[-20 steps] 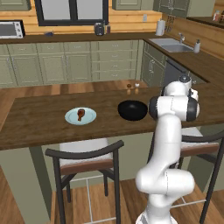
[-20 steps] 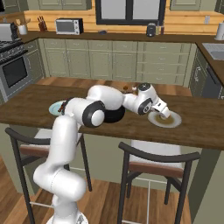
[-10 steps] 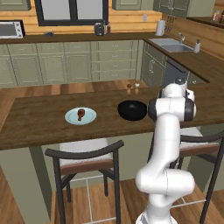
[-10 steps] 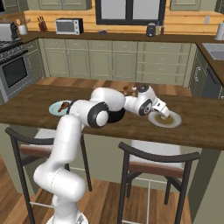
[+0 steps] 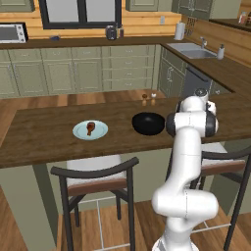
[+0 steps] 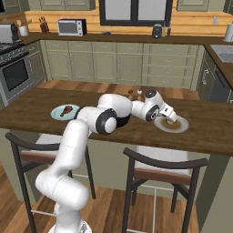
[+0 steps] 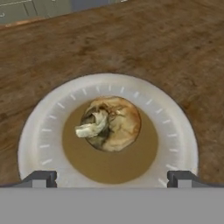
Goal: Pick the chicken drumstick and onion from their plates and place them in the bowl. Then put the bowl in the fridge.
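Observation:
The onion, a pale tan roundish lump, lies in the middle of a white-rimmed plate with a brown centre. My gripper hangs open right above it, one fingertip to each side of the plate's near rim. In the right base view the gripper hovers over that plate on the wooden counter. The chicken drumstick rests on a pale blue plate farther left. The black bowl stands between the two plates. The fridge is out of view.
Two small shakers stand behind the bowl at the counter's far edge. Two chairs sit along the near side of the counter. A sink is set in the back right worktop.
The hand has sunk slightly closer to the onion's plate. Jaws stay open; nothing else has moved.

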Robot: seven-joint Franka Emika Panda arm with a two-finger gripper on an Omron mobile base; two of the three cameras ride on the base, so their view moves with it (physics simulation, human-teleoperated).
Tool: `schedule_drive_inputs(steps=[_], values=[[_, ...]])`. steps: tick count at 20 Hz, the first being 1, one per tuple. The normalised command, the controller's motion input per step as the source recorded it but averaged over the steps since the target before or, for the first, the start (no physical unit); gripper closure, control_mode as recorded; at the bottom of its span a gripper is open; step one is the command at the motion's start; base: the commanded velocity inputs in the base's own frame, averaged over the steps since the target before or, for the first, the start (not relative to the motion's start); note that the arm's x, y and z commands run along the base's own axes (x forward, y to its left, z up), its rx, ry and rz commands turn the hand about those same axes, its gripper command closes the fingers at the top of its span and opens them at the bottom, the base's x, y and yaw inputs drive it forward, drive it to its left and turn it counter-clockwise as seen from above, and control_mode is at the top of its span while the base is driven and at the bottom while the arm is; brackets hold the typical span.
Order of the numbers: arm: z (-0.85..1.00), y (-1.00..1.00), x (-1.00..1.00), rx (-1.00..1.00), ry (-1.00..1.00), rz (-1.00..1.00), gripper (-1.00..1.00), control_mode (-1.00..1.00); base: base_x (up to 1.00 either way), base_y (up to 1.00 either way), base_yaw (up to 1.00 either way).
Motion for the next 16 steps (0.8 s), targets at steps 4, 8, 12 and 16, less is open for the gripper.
schedule_drive_inputs(steps=[4,8,12,16], values=[[-0.08,-0.21,0.21,0.00,0.00,0.04,-1.00,-1.00,0.00,0.00,0.00],[-0.10,-0.22,0.20,0.00,0.00,0.02,-1.00,-1.00,0.00,0.00,0.00],[-0.15,-0.13,0.19,0.00,0.00,0.02,-1.00,-1.00,0.00,0.00,0.00],[-0.42,0.01,0.18,0.00,0.00,0.03,-1.00,-1.00,0.00,0.00,0.00]])
